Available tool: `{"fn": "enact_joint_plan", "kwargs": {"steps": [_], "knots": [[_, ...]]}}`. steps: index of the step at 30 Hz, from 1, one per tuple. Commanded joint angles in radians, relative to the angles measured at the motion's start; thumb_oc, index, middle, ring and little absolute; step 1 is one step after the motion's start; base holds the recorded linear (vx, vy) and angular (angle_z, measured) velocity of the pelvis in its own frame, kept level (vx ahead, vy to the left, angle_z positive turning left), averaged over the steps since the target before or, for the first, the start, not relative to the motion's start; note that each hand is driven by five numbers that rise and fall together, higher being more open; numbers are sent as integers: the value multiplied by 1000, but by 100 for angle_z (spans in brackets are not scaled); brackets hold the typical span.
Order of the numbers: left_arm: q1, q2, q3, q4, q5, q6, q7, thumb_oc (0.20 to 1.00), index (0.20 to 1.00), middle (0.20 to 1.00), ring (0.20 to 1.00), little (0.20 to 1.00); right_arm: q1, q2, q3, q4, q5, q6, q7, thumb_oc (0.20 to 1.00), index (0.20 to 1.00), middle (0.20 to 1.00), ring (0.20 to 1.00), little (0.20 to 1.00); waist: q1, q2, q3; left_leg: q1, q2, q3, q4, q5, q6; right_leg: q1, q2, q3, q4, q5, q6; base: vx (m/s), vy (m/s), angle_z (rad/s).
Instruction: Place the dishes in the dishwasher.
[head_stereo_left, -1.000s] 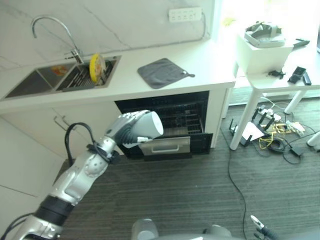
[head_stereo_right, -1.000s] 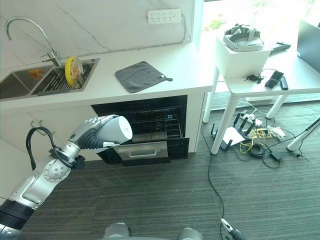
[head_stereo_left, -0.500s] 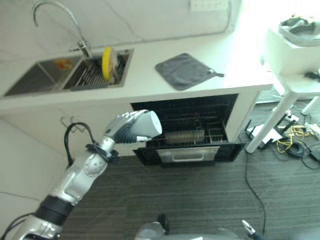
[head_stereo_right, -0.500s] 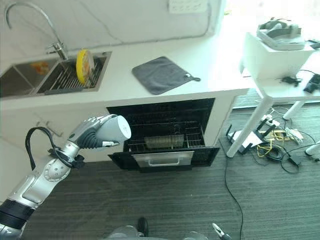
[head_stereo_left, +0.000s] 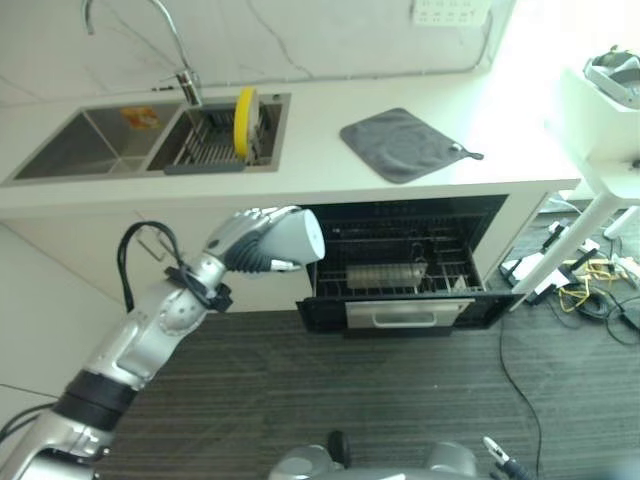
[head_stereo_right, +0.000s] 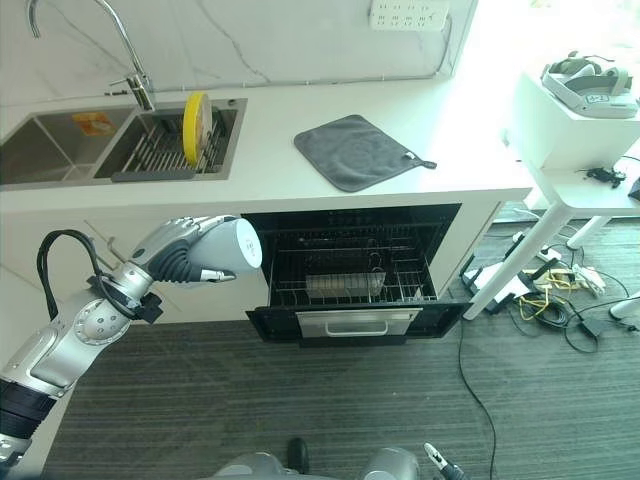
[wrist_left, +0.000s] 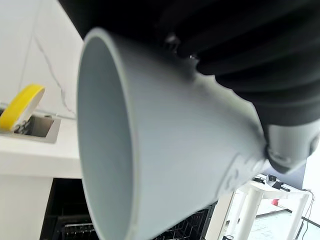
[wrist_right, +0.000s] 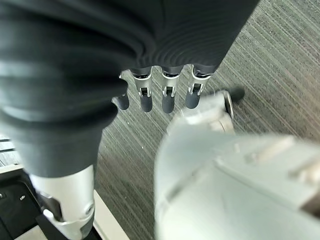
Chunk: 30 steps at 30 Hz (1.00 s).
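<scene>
- The left hand (head_stereo_left: 243, 243) grips a white cup (head_stereo_left: 298, 239) with curled fingers, held on its side in the air before the counter's front edge — just left of the open dishwasher (head_stereo_right: 352, 270).
- The right hand (wrist_right: 155, 95) hangs over the floor, fingers straight and relaxed.
- A yellow plate (head_stereo_right: 191, 127) stands on edge in the sink rack (head_stereo_right: 160, 155).

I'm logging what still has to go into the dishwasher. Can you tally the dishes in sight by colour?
White cup, held in the left hand: 1
Yellow plate, upright in the sink rack: 1
Total: 2
</scene>
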Motion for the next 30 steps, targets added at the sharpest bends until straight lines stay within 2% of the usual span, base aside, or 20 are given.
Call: {"fn": "enact_joint_plan", "kwargs": {"steps": [1,3,6,9,11,15,19,20,22,23,24,27,30], "knots": [[-69,-5,51,-68,-35,10,27,200,200,200,200,200,-17,-29,7,3,25,-15,14,1000,1000,1000,1000,1000,-21,-10,-6,-6,11,34,106,-152,-17,4,2,-21,-138,165,-10,29,-199,24],[-76,5,51,-63,-52,6,28,200,200,200,200,200,-26,-28,11,-15,11,-12,19,1000,1000,1000,1000,1000,-18,-13,-1,-5,25,33,128,-165,-19,8,-6,-13,-156,157,-2,19,-193,26],[-63,2,63,-58,-70,10,40,200,200,200,200,200,-38,-29,30,-40,-15,-11,29,1000,1000,1000,1000,1000,3,-17,-8,-19,52,47,159,-164,-32,49,-3,-63,-179,105,-9,10,-189,28],[-38,-3,76,-51,-72,11,54,200,200,200,200,200,-46,-27,48,-50,-39,-11,26,1000,1000,1000,1000,1000,13,-20,-15,-15,70,44,166,-162,-44,67,10,-79,-192,82,-13,48,-193,3],[-17,-13,83,-45,-71,10,68,200,200,200,200,200,-51,-31,62,-50,-40,-13,19,1000,1000,1000,1000,1000,14,-24,-18,-9,88,26,172,-159,-59,85,34,-68,-204,63,-25,87,-239,11],[18,-50,87,-46,-48,45,106,200,200,200,200,200,-69,-50,80,-37,-58,-9,27,1000,1000,1000,1000,1000,16,-28,-26,-6,124,9,186,-145,-92,120,85,-57,-225,30,-60,73,-202,18],[63,-70,110,-16,-49,53,154,200,200,200,200,200,-71,-70,88,-43,-81,13,10,1000,1000,1000,1000,1000,18,-43,-21,-53,130,-5,325,-185,-106,139,101,-44,-236,18,-94,66,-127,5],[73,-75,115,-12,-52,43,156,200,200,200,200,200,-71,-80,82,-36,-62,17,4,1000,1000,1000,1000,1000,25,-43,-16,-84,138,-24,352,-178,-115,149,107,-35,-243,18,-100,32,-24,11],[87,-84,125,-9,-46,21,157,200,200,200,200,200,-77,-93,65,-14,-13,24,-8,1000,1000,1000,1000,1000,34,-27,-13,-97,160,-49,299,-125,-134,153,121,-31,-250,13,-101,30,82,6],[91,-87,130,-15,-40,13,146,200,200,200,200,200,-77,-100,43,-1,17,29,-4,1000,1000,1000,1000,1000,31,-13,-9,-100,198,-40,246,-66,-160,159,127,-38,-246,1,-102,50,186,6],[88,-90,125,-15,-38,19,139,200,200,200,200,200,-75,-101,23,5,19,31,-1,1000,1000,1000,1000,1000,22,2,-15,-75,212,-25,182,-44,-163,159,122,-58,-242,-6,-99,54,228,13],[66,-99,103,-8,-32,23,132,200,200,200,200,200,-57,-78,11,4,18,32,0,1000,1000,1000,1000,1000,7,15,-24,-35,208,-15,102,-27,-166,154,94,-79,-239,4,-83,49,194,16],[54,-99,94,1,-39,15,123,200,200,200,200,200,-43,-53,9,22,20,10,9,1000,1000,1000,1000,1000,0,22,-27,-7,195,-1,80,-37,-160,152,65,-90,-237,18,-65,43,113,7]]}}
